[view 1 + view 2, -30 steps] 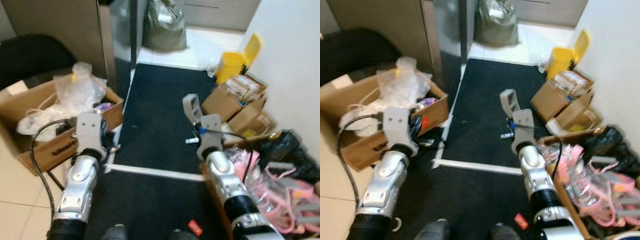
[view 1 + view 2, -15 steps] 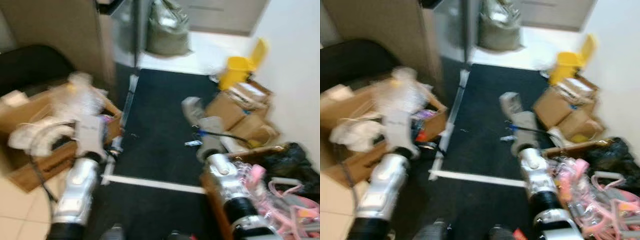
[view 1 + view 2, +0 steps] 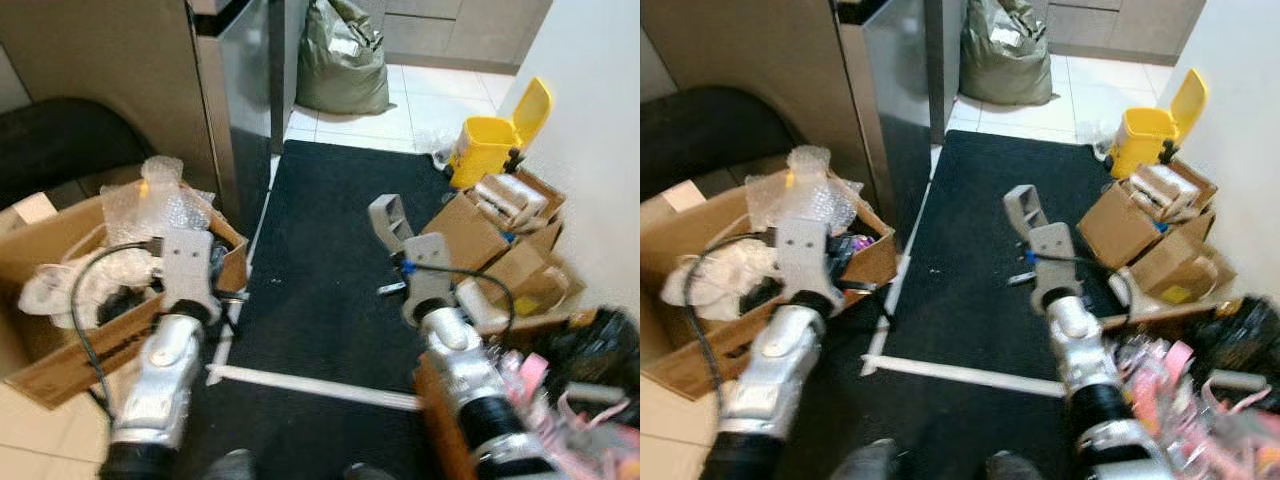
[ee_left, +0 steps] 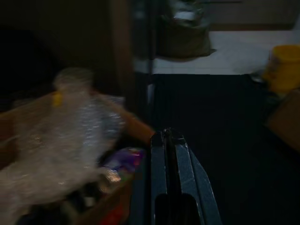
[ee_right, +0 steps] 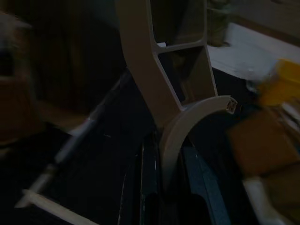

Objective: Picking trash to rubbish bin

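Trash, a grey plastic bracket (image 3: 386,217), sticks up and away from the right gripper (image 3: 404,262) over the black mat (image 3: 320,270), its long axis running well to the left of the yellow bin (image 3: 487,146) near the wall. Head views also show the left gripper (image 3: 232,296) beside a cardboard box (image 3: 60,340) of bubble wrap (image 3: 170,205); no writing is legible. Left wrist view: jaws pressed together, holding nothing. Right wrist view: jaws pinching the bracket's curved foot (image 5: 187,119), open frame above.
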Available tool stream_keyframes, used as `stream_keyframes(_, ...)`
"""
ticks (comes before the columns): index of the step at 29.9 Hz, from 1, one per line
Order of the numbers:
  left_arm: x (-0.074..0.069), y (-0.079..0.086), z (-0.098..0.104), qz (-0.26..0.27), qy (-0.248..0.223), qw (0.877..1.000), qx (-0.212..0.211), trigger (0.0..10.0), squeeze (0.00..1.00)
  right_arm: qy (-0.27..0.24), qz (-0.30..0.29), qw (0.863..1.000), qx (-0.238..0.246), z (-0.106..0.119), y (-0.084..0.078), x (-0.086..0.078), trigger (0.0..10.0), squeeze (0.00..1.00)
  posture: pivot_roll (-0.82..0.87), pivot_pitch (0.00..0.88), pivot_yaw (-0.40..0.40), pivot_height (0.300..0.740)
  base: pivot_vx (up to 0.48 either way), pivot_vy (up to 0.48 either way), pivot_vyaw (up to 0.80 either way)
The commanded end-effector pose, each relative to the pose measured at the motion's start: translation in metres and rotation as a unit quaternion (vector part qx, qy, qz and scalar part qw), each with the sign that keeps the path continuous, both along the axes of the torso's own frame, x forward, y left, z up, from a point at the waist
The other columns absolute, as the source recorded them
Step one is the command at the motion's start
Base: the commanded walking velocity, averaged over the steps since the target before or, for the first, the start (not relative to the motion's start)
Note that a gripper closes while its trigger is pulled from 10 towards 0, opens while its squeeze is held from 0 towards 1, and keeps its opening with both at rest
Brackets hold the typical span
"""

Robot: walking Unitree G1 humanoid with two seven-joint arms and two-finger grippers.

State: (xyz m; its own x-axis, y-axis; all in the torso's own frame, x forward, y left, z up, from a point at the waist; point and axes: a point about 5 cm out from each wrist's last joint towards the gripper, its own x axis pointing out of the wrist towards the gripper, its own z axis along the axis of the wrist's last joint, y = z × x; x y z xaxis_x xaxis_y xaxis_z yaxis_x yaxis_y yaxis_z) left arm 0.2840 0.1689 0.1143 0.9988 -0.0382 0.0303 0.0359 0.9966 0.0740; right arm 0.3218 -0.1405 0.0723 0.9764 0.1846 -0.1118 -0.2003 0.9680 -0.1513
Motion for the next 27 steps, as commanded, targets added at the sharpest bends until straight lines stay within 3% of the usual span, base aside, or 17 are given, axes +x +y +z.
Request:
stream_keyframes(1,-0.0016,-0.0005,-0.0032,-0.001,0.008,1.000,0.005,10.0,0.00,0.009,-0.006,1.000,-0.005,-0.0034,-0.0054,-0.0019,10.0,0.00,0.07,0.067,-0.053,0.740,0.270,0.000,0.64)
stream_keyframes(27,-0.0009,-0.0027,-0.0025,-0.002,0.008,1.000,0.004,10.0,0.00,0.009,-0.007,1.000,-0.010,-0.0036,-0.0054,-0.0016,10.0,0.00,0.07,0.068,-0.053,0.740,0.271,0.000,0.68)
